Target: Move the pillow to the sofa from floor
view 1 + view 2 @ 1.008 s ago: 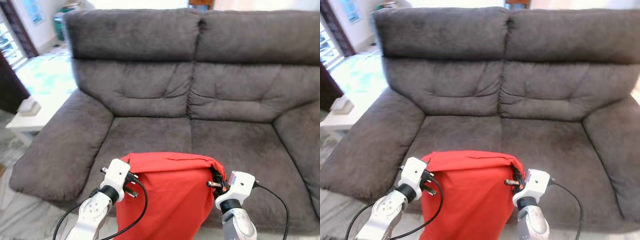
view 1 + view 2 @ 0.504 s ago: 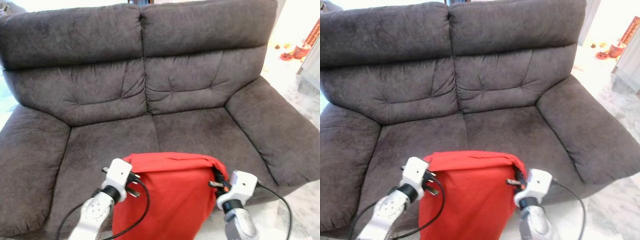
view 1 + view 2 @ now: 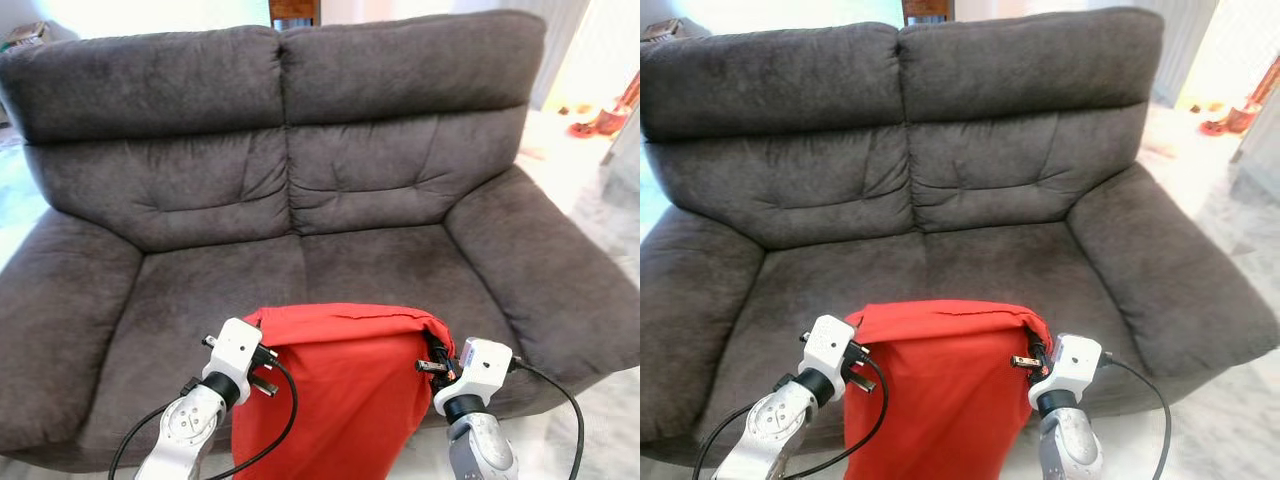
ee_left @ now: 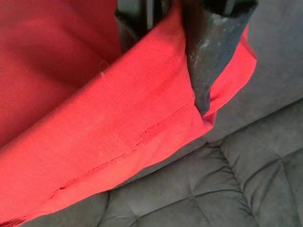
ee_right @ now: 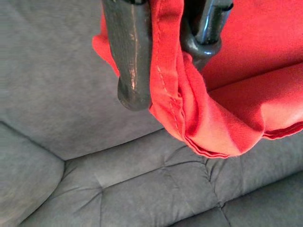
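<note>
A red pillow (image 3: 335,390) hangs between my two arms, held up by its top corners in front of the dark grey sofa (image 3: 290,190). My left gripper (image 3: 262,362) is shut on the pillow's left top corner; the left wrist view has red cloth (image 4: 118,132) pinched between the black fingers (image 4: 210,52). At the right top corner my right gripper (image 3: 432,358) is shut on the pillow, its fingers (image 5: 132,56) clamping the folded red edge (image 5: 203,123). The pillow's top edge is level with the front of the seat cushions (image 3: 330,270).
The two-seat sofa has wide padded armrests on the left (image 3: 50,320) and right (image 3: 550,270). Pale marble floor (image 3: 620,420) lies to the right, with a red object (image 3: 600,118) far back right. Black cables (image 3: 275,430) trail from both wrists.
The camera has swung to the right and then steadied, so the sofa now sits centred in view. The pillow stays held the same way in both grippers.
</note>
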Robot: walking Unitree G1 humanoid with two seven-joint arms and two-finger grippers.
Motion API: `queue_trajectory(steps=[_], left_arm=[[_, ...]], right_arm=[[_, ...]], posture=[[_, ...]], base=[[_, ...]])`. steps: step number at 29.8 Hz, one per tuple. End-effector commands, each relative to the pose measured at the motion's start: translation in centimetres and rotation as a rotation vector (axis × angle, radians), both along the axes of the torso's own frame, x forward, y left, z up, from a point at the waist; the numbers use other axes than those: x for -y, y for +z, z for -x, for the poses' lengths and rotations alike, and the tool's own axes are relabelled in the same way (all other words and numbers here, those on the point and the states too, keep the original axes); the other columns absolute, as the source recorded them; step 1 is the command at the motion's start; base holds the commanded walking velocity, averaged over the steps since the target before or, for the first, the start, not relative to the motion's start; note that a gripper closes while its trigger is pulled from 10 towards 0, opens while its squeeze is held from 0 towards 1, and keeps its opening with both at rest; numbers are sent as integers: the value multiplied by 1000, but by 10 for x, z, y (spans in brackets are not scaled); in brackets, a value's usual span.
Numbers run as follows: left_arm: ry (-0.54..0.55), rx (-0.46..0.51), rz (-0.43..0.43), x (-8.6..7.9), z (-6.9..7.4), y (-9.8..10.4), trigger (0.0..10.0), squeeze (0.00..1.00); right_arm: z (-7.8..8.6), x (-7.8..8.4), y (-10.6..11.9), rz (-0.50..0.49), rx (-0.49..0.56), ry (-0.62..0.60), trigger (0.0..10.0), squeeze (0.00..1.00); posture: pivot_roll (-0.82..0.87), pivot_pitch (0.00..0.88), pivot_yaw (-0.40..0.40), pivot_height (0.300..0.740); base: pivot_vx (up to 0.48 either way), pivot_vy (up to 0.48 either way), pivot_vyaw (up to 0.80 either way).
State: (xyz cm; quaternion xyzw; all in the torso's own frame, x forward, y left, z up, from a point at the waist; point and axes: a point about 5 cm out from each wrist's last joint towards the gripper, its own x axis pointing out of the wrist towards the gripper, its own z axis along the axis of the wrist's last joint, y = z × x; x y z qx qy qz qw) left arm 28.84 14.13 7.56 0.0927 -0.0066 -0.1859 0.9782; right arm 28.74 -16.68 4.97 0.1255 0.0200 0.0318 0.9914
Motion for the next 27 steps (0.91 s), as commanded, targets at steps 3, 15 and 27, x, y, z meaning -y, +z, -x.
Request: queue_trajectory(steps=[3, 15, 27], left_arm=[[96, 62, 19, -22, -2, 11, 10000, 0], [101, 62, 23, -22, -1, 11, 10000, 0], [112, 66, 25, -24, -3, 12, 10000, 0]], right_arm=[[-3, 18, 16, 18, 85, -83, 10000, 0], [-4, 14, 15, 26, 74, -48, 10000, 0], [-4, 10, 14, 36, 74, -31, 10000, 0]], posture=[[-20, 101, 54, 740], [-15, 99, 49, 740], [-15, 98, 52, 740]], base=[[0, -425, 800], [0, -421, 33], [0, -356, 0]])
